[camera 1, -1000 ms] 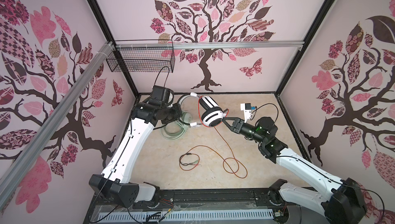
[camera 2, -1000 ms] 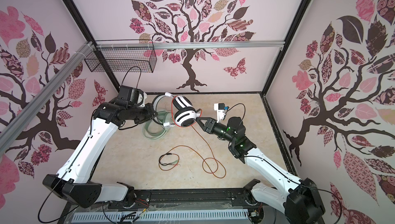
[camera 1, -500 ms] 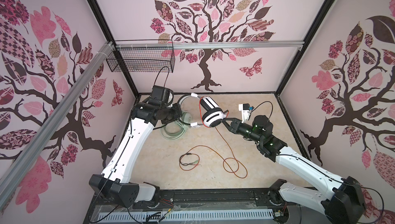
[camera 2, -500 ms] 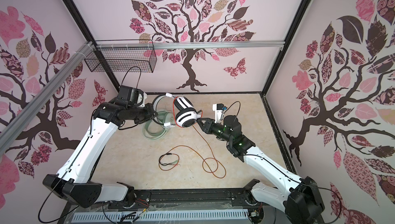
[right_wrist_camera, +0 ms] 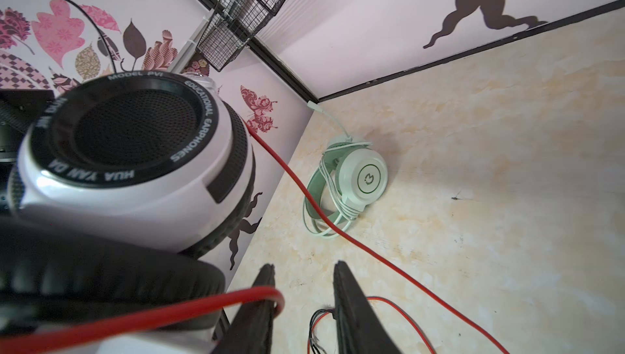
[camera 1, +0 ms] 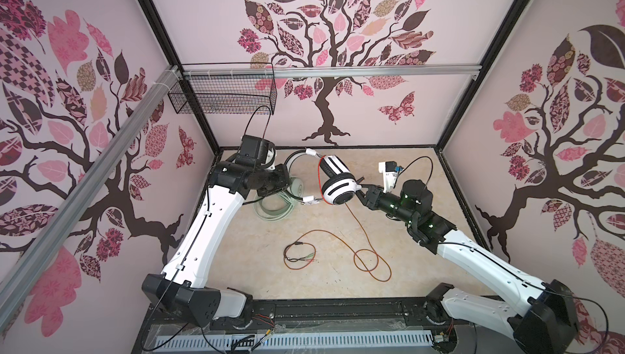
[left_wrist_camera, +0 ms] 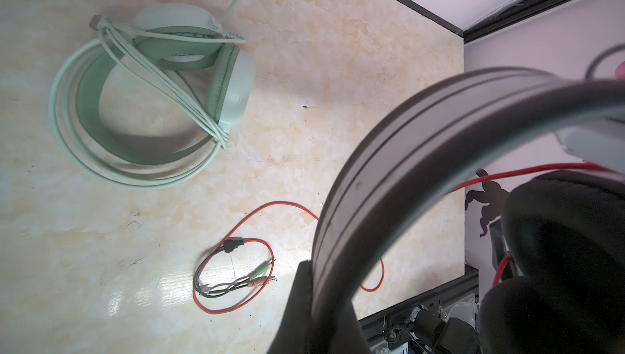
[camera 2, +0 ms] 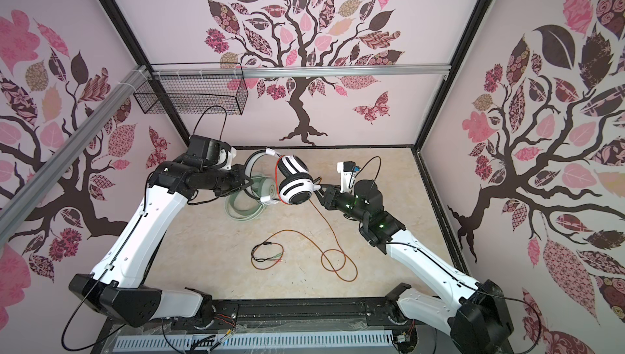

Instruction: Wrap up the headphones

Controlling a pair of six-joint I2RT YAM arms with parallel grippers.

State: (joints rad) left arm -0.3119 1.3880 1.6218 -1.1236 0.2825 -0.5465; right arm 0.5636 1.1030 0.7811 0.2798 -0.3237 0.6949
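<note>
The white-and-black headphones (camera 1: 338, 186) (camera 2: 296, 186) hang above the floor at the back. My left gripper (camera 1: 287, 183) (left_wrist_camera: 324, 288) is shut on their thin headband (left_wrist_camera: 406, 166). Their orange-red cable (camera 1: 368, 251) (right_wrist_camera: 338, 234) trails down to loops on the floor. My right gripper (camera 1: 360, 189) (right_wrist_camera: 304, 266) is open right beside the lower ear cup (right_wrist_camera: 135, 166). A bend of the cable lies over one of its fingers (right_wrist_camera: 263, 301), and nothing is between the jaws. The mint-green headphones (camera 1: 274, 210) (left_wrist_camera: 152, 98) (right_wrist_camera: 362, 176) lie on the floor with their pale cable wound round them.
The cable's black plug end (camera 1: 301, 254) (left_wrist_camera: 250, 274) lies coiled mid-floor. A wire basket (camera 1: 223, 98) hangs on the back wall at the left. Walls close in three sides, and a black rail (camera 1: 338, 308) runs along the front edge.
My right arm has shifted slightly left, closer to the ear cup. The left arm and the held headphones have barely moved.
</note>
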